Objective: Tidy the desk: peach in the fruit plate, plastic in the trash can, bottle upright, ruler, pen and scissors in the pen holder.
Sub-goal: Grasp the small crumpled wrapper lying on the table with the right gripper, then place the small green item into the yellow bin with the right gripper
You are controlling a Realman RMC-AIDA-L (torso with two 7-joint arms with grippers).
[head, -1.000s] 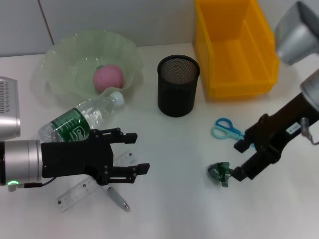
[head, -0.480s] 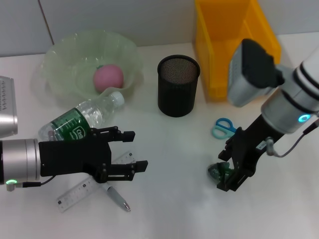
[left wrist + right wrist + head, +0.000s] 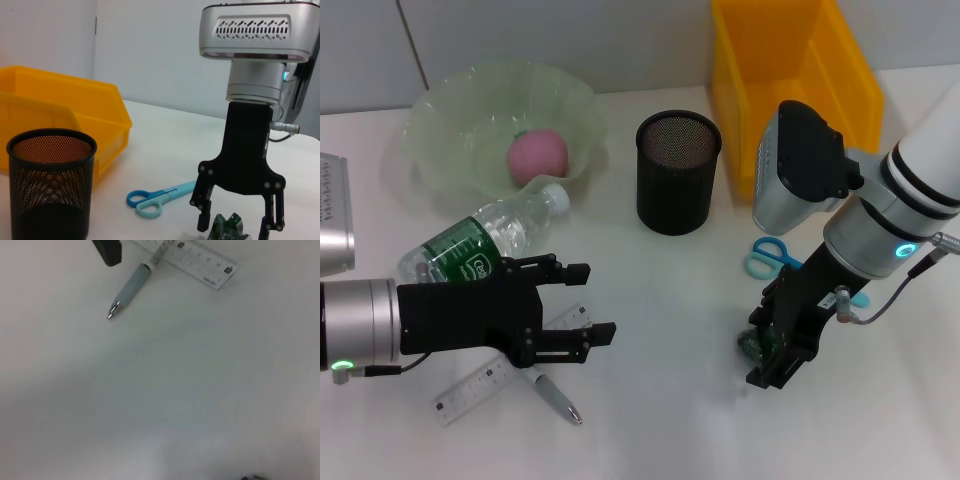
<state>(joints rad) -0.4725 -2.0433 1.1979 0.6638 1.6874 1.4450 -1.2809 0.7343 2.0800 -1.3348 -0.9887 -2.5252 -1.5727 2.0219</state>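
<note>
Right gripper [image 3: 238, 226] astride plastic [image 3: 227, 228]

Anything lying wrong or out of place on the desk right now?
The water bottle lies on its side below the fruit plate. The pen, ruler and scissors lie loose outside the pen holder. Crumpled plastic sits between the right gripper's open fingers.

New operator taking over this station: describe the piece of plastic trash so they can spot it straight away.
Start at the yellow bin at the back right and come forward past the blue scissors. The plastic lies on the white table just nearer than them, between the open fingers of the right gripper. It is the only small, crumpled dark green scrap there.
</note>
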